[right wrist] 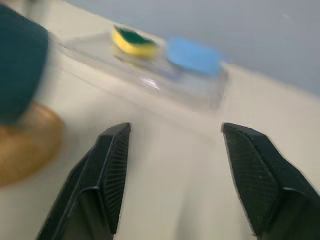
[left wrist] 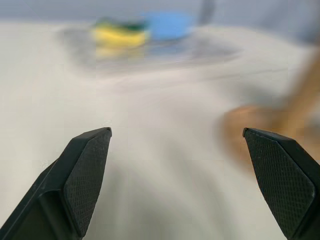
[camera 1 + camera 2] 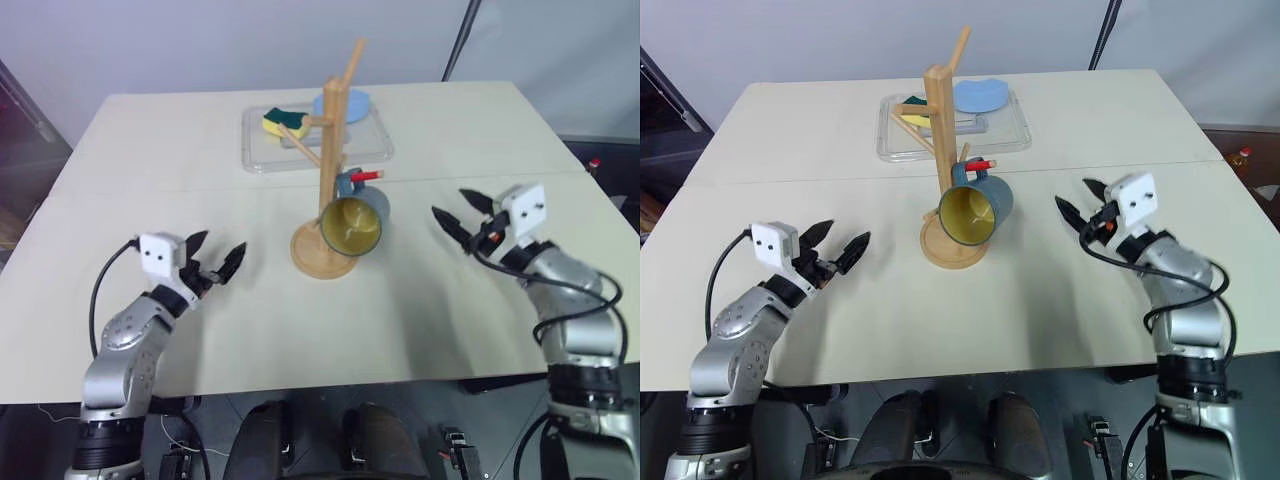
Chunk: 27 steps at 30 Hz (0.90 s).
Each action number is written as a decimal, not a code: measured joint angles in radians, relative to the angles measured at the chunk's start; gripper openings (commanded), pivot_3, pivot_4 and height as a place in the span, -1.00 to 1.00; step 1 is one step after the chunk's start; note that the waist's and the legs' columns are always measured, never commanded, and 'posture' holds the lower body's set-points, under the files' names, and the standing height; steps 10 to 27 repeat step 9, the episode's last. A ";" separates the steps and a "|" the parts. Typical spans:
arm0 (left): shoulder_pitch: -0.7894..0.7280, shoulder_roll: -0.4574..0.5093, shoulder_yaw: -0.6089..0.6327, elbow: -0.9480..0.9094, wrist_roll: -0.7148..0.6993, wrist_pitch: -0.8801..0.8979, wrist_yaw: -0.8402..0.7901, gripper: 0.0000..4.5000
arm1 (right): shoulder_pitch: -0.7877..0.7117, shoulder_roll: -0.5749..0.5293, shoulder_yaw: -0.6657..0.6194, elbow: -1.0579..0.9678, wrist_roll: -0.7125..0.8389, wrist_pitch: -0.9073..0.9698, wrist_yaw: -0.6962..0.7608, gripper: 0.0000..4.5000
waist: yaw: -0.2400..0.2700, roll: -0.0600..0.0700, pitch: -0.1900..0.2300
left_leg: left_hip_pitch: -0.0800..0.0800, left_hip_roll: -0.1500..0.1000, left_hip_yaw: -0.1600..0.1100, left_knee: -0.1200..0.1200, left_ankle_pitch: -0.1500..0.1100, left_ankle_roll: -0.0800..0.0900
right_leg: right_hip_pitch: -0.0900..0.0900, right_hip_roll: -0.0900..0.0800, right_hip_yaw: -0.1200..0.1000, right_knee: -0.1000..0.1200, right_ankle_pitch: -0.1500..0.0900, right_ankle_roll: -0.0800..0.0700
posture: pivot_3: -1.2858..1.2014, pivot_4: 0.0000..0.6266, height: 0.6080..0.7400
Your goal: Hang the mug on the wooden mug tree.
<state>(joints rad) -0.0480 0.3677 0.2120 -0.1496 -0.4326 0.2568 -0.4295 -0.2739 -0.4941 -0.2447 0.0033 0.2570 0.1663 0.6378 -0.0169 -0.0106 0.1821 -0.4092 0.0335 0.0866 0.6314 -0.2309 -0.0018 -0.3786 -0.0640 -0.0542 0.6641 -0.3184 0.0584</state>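
Wooden mug tree (image 3: 330, 160) holds the mug (image 3: 357, 220) low on a peg; both hands, left (image 3: 218, 262) and right (image 3: 462, 222), gape empty. A nudge could unhook it.

Beyond the left jaws, the wooden mug tree (image 2: 280, 117) is a brown smear, its post cut off by the picture's edge. The sponge (image 2: 121, 33) and light blue plate (image 2: 167, 24) far ahead of those jaws are blurred. Ahead of the right jaws, the mug (image 1: 20, 65) is a dark blur cropped at the edge. Its handle (image 3: 348, 183) is partly hidden where it meets the post, and the lettering cannot be read.
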 measured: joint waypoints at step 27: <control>0.062 -0.026 0.019 0.092 0.106 -0.103 0.091 1.00 | 0.064 0.105 0.033 0.058 0.002 -0.080 -0.049 0.33 | 0.004 0.000 0.000 | 0.000 0.000 0.000 0.000 0.000 0.000 | 0.000 -0.001 0.000 0.000 0.000 0.000 | 0.03 -0.52 1.00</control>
